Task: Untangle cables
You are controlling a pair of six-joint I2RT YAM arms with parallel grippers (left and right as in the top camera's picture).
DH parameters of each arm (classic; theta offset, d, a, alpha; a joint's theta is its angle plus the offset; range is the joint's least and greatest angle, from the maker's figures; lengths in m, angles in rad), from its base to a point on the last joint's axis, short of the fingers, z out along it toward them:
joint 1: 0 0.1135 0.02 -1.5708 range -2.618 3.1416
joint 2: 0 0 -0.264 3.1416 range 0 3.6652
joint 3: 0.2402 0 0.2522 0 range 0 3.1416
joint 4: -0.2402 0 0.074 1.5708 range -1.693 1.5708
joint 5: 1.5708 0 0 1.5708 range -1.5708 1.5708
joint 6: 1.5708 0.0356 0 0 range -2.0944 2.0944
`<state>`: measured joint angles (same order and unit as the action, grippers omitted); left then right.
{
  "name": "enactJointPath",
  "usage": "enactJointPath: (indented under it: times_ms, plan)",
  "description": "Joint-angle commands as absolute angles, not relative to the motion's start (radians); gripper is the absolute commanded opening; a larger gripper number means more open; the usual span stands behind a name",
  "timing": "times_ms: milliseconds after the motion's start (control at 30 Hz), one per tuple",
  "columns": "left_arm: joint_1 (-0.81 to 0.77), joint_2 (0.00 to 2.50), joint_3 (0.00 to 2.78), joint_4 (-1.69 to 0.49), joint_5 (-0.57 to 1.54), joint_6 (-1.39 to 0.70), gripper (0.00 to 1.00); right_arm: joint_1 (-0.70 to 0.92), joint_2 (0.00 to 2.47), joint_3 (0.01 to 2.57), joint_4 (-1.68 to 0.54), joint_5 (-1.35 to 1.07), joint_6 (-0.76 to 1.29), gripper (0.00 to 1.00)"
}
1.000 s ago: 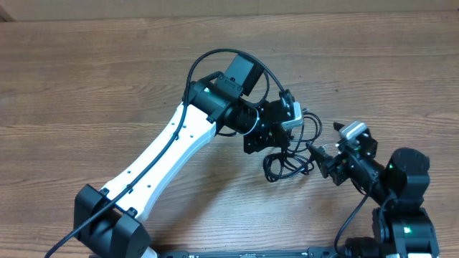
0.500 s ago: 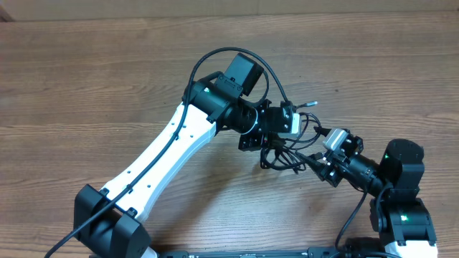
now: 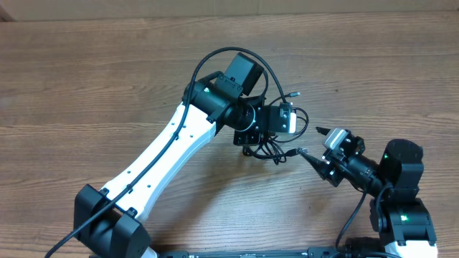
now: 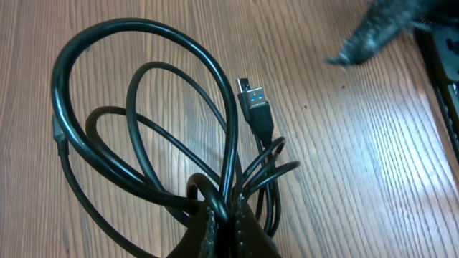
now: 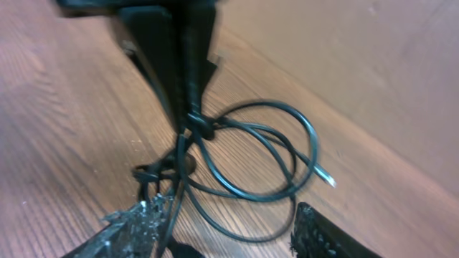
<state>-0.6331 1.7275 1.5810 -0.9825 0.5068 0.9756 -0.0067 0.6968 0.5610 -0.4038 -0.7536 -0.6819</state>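
Seen from above, the white left arm (image 3: 168,154) reaches from the near left corner diagonally across the wooden desk (image 3: 86,79) to the middle. Its left hand (image 3: 264,140) is pressed together on the cables (image 3: 276,149), pinching several black strands where they bunch. In the left wrist view the fingers (image 4: 240,228) clamp that knot at the bottom edge. From there the loops fan out up and to the left, their long axis running away from the hand. One plug (image 4: 255,102) with a silvery tip hangs above the desk just right of the loops, pointing away from the fingers. From above, the tangle hangs over the middle of the desk, between the two hands, and another plug (image 3: 293,94) sticks out to the right. The right hand (image 3: 310,142) is just right of the tangle, its two fingers spread and aimed left. In its own view a strand runs down close beside its left finger (image 5: 136,223).
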Motion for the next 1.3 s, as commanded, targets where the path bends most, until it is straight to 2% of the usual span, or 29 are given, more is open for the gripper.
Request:
enactJointPath:
  times_ms: [0, 400, 533, 733, 833, 933, 1267]
  plan:
    - [-0.645, 1.692, 1.606, -0.965, 0.63, 1.026, 0.04, -0.006, 0.694, 0.59, -0.398, -0.873, -0.747, 0.58]
    - [-0.649, 1.692, 1.606, -0.956, 0.856, 1.079, 0.04, -0.006, 0.71, 0.59, -0.394, -0.922, -0.796, 0.52]
    - [-0.651, 1.692, 1.606, -0.957, 0.944, 1.118, 0.04, -0.006, 0.743, 0.59, -0.372, -0.923, -0.795, 0.45]
    - [-0.655, 1.692, 1.606, -0.957, 0.943, 1.124, 0.04, -0.006, 0.764, 0.59, -0.312, -0.991, -0.796, 0.4]
    - [-0.655, 1.692, 1.606, -0.956, 0.943, 1.131, 0.04, -0.006, 0.764, 0.59, -0.307, -0.99, -0.795, 0.31]
    - [-0.655, 1.692, 1.606, -0.947, 0.943, 1.13, 0.04, -0.006, 0.764, 0.59, -0.308, -0.99, -0.794, 0.05]
    - [-0.655, 1.692, 1.606, -0.93, 0.937, 1.129, 0.04, -0.006, 0.764, 0.59, -0.324, -0.989, -0.794, 0.04]
